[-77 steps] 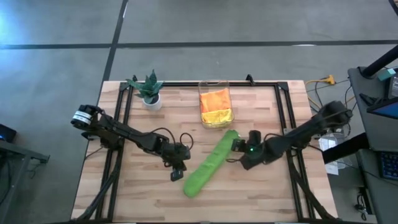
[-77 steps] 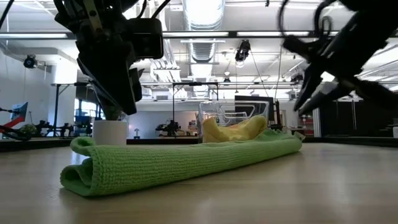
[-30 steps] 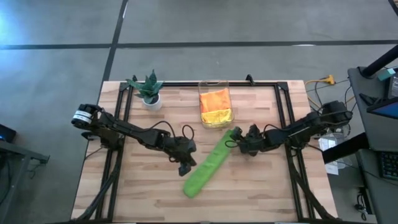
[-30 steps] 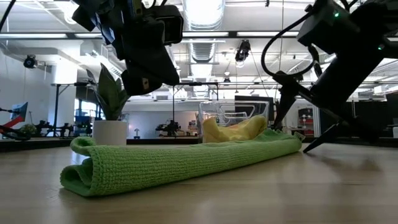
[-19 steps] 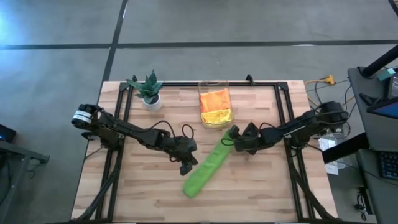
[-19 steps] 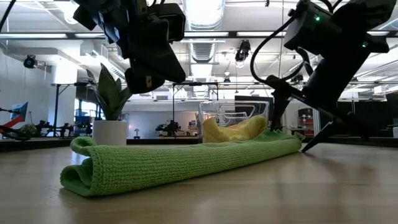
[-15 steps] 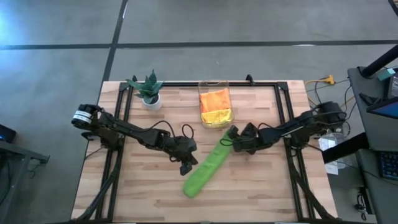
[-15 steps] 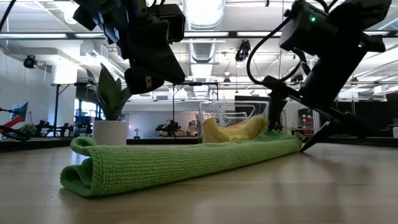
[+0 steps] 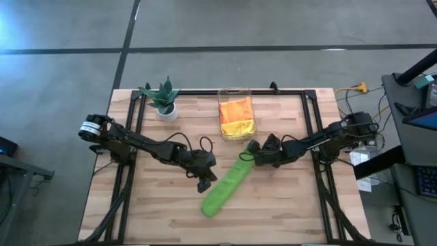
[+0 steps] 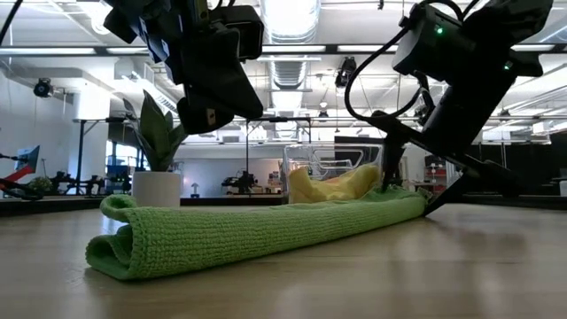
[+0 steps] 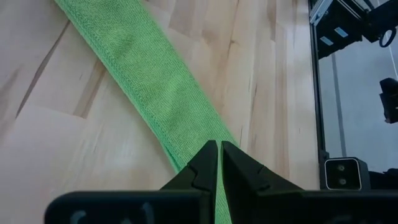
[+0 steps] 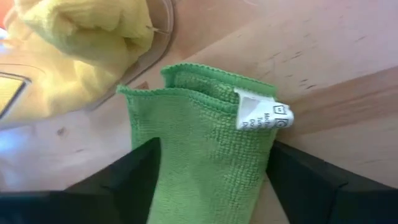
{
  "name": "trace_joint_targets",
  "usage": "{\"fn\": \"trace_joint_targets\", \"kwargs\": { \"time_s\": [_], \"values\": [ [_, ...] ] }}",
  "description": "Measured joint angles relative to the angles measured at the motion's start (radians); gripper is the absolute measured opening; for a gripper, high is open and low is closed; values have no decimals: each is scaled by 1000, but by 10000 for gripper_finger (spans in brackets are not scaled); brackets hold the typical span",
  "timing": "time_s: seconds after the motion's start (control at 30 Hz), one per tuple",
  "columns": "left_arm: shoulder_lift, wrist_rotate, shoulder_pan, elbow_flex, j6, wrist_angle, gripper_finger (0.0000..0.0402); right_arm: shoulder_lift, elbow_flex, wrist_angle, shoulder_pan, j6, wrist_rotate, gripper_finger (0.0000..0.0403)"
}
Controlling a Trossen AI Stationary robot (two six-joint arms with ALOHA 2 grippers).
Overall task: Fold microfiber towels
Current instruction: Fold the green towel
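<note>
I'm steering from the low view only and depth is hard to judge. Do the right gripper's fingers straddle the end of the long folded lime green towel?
Observer: Yes. In the right wrist view the right gripper stands open, one finger on each side of the lime green towel.
Operator: Anything marking that end?
Observer: A small white care tag sticks out there.
Operator: And the left gripper?
Observer: The left gripper is shut, above the towel's other half.

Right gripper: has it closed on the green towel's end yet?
No. In the right wrist view the right gripper stands open, its fingers straddling the green towel end with its white tag.
</note>
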Motion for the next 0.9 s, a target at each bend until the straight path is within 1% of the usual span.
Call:
{"fn": "trace_joint_targets", "kwargs": {
  "time_s": [0.23,0.4,0.53,0.63,0.73,0.9],
  "values": [
    [0,0,0,0,0,0,6,4,-3,-4,0,-15,-14,181],
    [0,0,0,0,0,0,6,5,-3,-3,0,-16,-18,129],
    [0,6,0,0,0,0,6,6,-3,-4,0,-31,-20,102],
    [1,79,0,-1,-2,21,6,7,-3,-4,0,-39,-20,85],
    [39,176,1,0,-36,98,6,7,-3,-4,2,-38,-18,71],
    [162,226,21,5,-110,307,6,7,-3,-2,4,-39,-11,59]
  ]
}}
